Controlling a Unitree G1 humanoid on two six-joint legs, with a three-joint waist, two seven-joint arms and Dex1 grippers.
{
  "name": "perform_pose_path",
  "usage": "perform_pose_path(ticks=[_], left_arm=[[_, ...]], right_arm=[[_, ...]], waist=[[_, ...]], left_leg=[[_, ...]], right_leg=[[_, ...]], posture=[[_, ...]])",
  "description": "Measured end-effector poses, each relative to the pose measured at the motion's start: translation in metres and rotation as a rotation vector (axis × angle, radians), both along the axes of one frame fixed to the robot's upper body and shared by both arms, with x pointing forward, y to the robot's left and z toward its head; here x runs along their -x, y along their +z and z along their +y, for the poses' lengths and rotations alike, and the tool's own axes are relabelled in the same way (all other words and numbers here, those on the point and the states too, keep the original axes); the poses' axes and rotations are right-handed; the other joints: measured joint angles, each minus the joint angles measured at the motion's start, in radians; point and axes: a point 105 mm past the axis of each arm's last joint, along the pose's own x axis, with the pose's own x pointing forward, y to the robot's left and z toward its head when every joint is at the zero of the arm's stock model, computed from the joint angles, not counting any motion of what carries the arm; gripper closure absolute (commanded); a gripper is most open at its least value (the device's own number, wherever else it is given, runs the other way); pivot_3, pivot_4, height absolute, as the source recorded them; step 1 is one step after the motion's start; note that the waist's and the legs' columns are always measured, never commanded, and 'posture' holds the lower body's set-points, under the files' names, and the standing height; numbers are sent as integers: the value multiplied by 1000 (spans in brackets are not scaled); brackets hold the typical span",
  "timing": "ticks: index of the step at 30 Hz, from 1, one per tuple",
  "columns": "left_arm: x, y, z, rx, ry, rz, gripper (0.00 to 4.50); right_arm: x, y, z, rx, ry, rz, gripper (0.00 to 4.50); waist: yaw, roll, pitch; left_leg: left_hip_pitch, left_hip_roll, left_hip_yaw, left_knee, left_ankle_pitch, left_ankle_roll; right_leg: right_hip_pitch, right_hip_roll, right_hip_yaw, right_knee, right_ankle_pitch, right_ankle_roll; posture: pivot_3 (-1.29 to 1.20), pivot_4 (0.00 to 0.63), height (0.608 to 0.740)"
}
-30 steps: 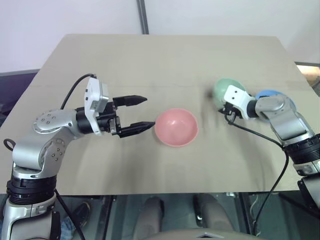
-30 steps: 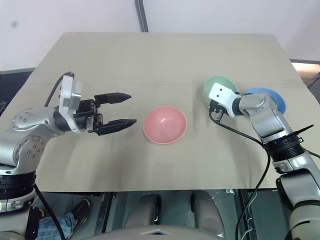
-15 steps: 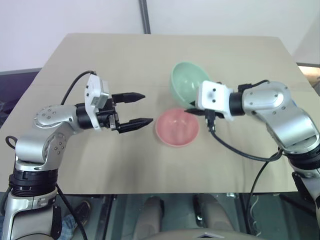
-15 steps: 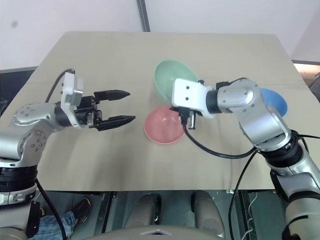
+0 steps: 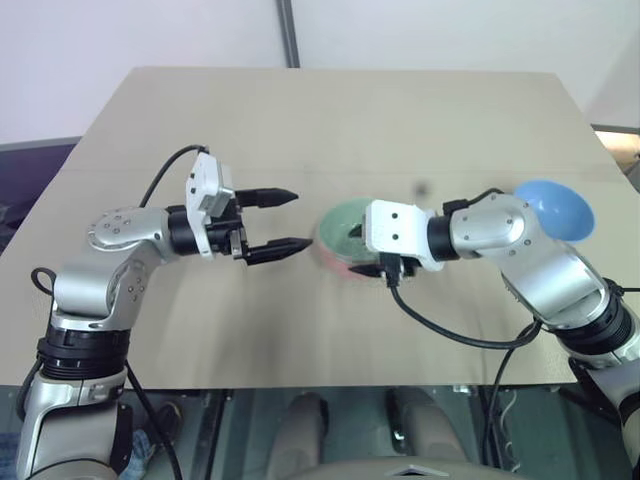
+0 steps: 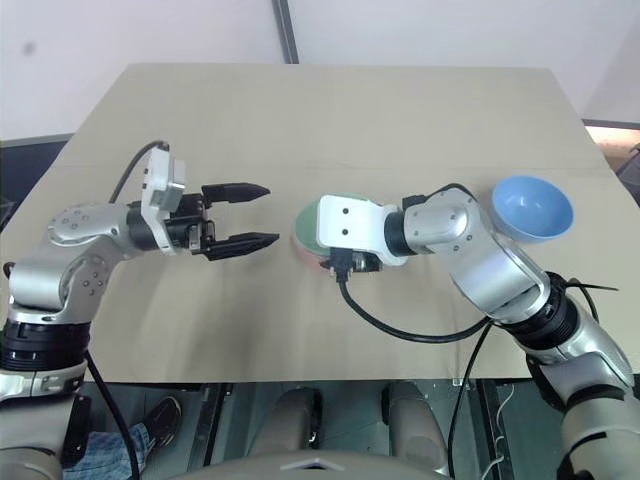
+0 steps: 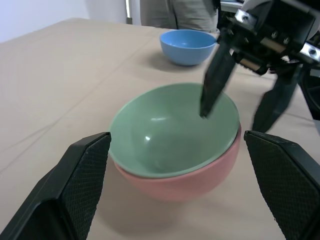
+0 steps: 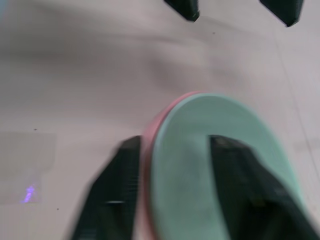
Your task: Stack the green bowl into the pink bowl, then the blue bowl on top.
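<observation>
The green bowl (image 7: pixel 170 127) sits nested in the pink bowl (image 7: pixel 185 182) at the middle of the table, tipped a little in it. My right gripper (image 7: pixel 232 122) is open over the bowls' right rim, one finger (image 7: pixel 215 75) inside the green bowl and the other outside. My left gripper (image 5: pixel 298 220) is open just left of the bowls, pointing at them without touching. The blue bowl (image 5: pixel 553 208) stands upright and alone at the table's right side.
The tan table (image 5: pixel 300 120) is bare around the bowls. A black cable (image 5: pixel 450 330) loops from my right wrist over the table's front. A person's trouser legs (image 7: pixel 190 12) stand beyond the table's right edge.
My right gripper carried the green bowl left and down into the pink bowl, then opened off it. The blue bowl stands uncovered. The left gripper barely moved.
</observation>
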Motion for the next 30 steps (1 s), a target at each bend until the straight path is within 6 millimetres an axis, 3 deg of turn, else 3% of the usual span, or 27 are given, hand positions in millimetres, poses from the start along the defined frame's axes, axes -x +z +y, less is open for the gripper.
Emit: perform_pose_path(ticks=[11,19,24,30], left_arm=[[0,-2,0,-1,2,-7,0],[2,-4,-1,13,-5,2,0],[9,0,-4,52,-62,15,0],[14,1,-6,80,-111,51,0]], right_arm=[[-13,16,-55,32,-157,7,1591],[-34,-3,-119,92,-426,35,1591],[-52,-10,-179,154,-678,-17,1591],[-55,-9,-211,212,-783,-59,1591]], waist=[[1,0,0],[1,0,0],[2,0,0],[0,0,0]], left_leg=[[0,0,0,0,0,0],[0,0,1,0,0,0],[-1,0,1,0,0,0],[0,0,1,0,0,0]], right_leg=[[0,0,0,-1,0,0],[0,0,0,-1,0,0],[0,0,0,-1,0,0],[0,0,1,-1,0,0]], posture=[[0,150,740],[0,150,740],[0,150,740],[0,150,740]])
